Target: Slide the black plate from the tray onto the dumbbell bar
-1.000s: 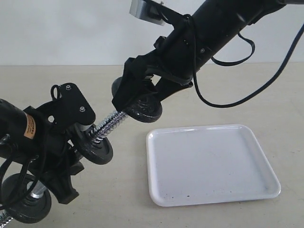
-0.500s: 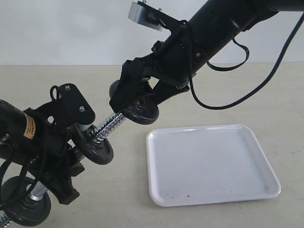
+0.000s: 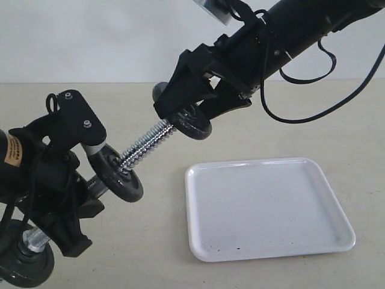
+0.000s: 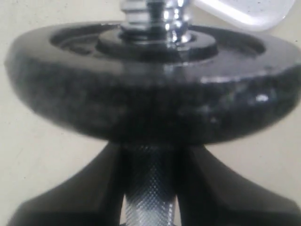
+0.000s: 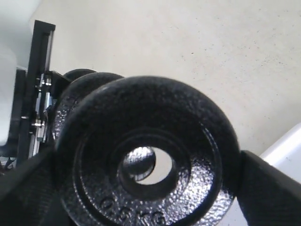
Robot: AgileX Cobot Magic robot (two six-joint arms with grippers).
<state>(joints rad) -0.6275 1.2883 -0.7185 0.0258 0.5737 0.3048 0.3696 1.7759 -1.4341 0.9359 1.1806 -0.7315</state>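
Observation:
My right gripper (image 3: 191,107) is shut on the black plate (image 3: 196,126), held in the air up and to the left of the white tray (image 3: 264,241). In the right wrist view the black plate (image 5: 146,160) fills the frame between the fingers (image 5: 268,188). The chrome tip of the dumbbell bar (image 5: 138,163) shows through the plate's hole, off centre. My left gripper (image 3: 84,189) is shut on the dumbbell bar (image 3: 144,146), which slants up to the right until its threaded end meets the plate. One black disc (image 3: 117,174) sits on the bar above that grip.
A second black disc (image 3: 24,265) is on the bar's lower end at the bottom left. In the left wrist view the mounted disc (image 4: 150,94) hides most of the scene, with a tray corner (image 4: 244,12) beyond. Beige tabletop lies all around.
Both arms have risen. The plate moved up and to the right, and the bar's threaded end lifted with it and stayed at the plate.

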